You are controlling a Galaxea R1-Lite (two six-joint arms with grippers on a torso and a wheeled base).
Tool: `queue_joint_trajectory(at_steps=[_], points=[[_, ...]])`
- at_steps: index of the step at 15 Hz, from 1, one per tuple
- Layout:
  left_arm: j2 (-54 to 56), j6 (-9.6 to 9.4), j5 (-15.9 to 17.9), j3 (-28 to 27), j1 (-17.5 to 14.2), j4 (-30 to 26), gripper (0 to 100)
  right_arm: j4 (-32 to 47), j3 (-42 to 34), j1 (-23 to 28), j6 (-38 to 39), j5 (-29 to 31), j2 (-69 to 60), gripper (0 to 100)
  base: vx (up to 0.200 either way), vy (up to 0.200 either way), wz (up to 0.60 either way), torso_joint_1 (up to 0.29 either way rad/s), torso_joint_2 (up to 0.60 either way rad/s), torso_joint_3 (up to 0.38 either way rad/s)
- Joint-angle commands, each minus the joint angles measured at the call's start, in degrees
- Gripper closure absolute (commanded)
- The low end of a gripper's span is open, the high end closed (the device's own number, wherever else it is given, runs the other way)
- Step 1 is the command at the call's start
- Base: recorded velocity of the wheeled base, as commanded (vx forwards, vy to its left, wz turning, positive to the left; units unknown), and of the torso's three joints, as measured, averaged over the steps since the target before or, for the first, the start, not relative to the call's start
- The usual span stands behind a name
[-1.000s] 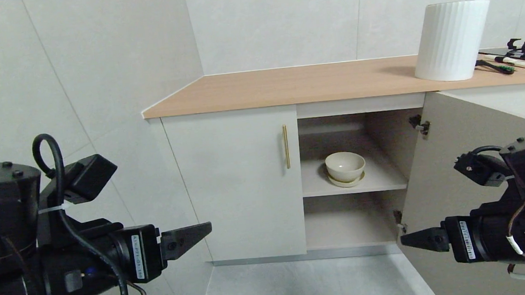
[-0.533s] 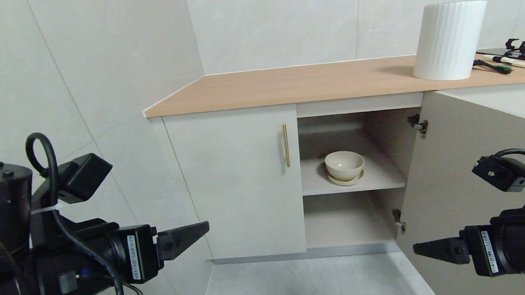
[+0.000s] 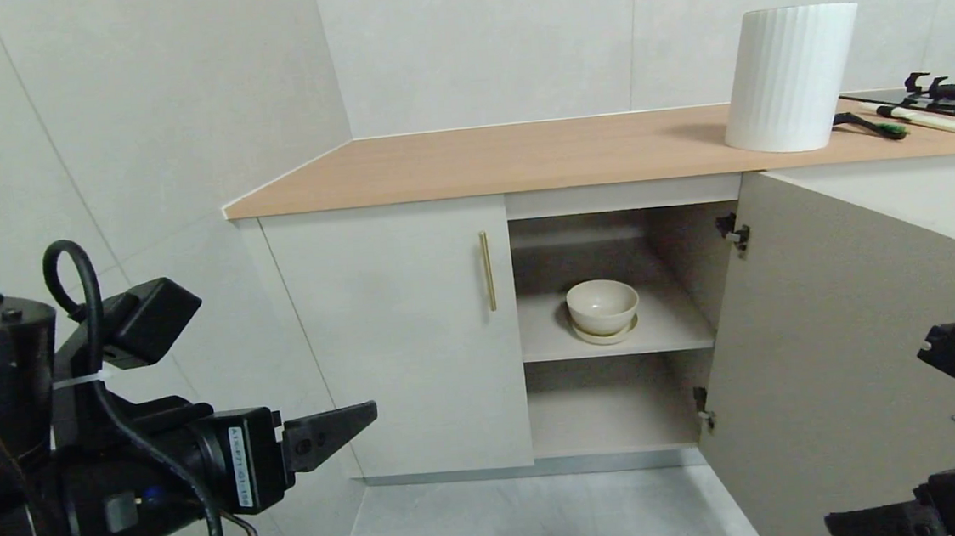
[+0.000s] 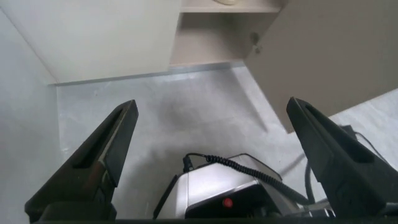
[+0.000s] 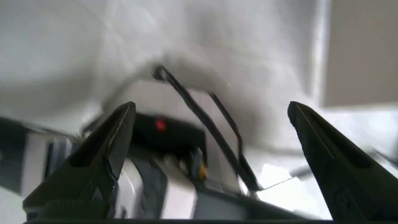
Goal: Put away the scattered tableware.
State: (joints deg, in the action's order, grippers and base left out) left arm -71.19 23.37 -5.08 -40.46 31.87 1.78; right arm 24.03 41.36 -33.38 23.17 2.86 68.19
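Observation:
A cream bowl (image 3: 602, 306) sits on a small saucer (image 3: 606, 334) on the middle shelf (image 3: 674, 331) of the open cabinet. My left gripper (image 3: 370, 413) hangs low on the left, well short of the cabinet. It is open with nothing between its fingers, as the left wrist view confirms (image 4: 211, 106). My right gripper (image 3: 838, 521) is at the bottom right, in front of the swung-out cabinet door (image 3: 824, 343). It is open and empty in the right wrist view (image 5: 211, 109).
The left cabinet door with a gold handle (image 3: 487, 271) is closed. On the wooden counter (image 3: 478, 161) stand a white ribbed canister (image 3: 791, 77), a brush and utensil (image 3: 901, 126) and a stove grate (image 3: 953, 86). Grey floor lies before the cabinet.
The head camera has turned, shifting the whole scene left. My right arm has moved toward the bottom right corner. The left arm holds about the same place.

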Motion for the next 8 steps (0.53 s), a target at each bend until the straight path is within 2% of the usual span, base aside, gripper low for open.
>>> queue_joint_trajectory(at_steps=[1,4,6,7,8], points=[[-0.1,0.01,0.0,-0.1,0.0,0.1,0,3.8,2.5,0.0,-0.1,0.0,-1.2,0,0.000,-0.200,0.00,0.007,0.01,0.007],[-0.3,0.01,0.0,0.0,0.0,0.1,0,8.6,5.0,0.7,-0.6,1.6,-1.4,0,0.000,-0.200,0.00,0.002,0.00,0.002],[-0.3,0.01,0.1,0.2,0.0,0.1,0,9.1,5.4,4.2,-1.0,5.2,-1.2,0,0.000,-0.200,0.00,0.000,0.00,0.005],[-0.2,-0.08,0.2,0.5,0.0,0.1,0,9.2,5.7,5.2,-1.4,5.5,-1.4,0,0.000,0.000,0.00,0.000,0.00,0.000],[-0.2,-0.08,0.2,0.6,0.0,0.2,0,13.7,8.1,7.9,-2.7,6.7,-2.1,0,0.000,0.000,0.00,0.000,0.00,0.000]])
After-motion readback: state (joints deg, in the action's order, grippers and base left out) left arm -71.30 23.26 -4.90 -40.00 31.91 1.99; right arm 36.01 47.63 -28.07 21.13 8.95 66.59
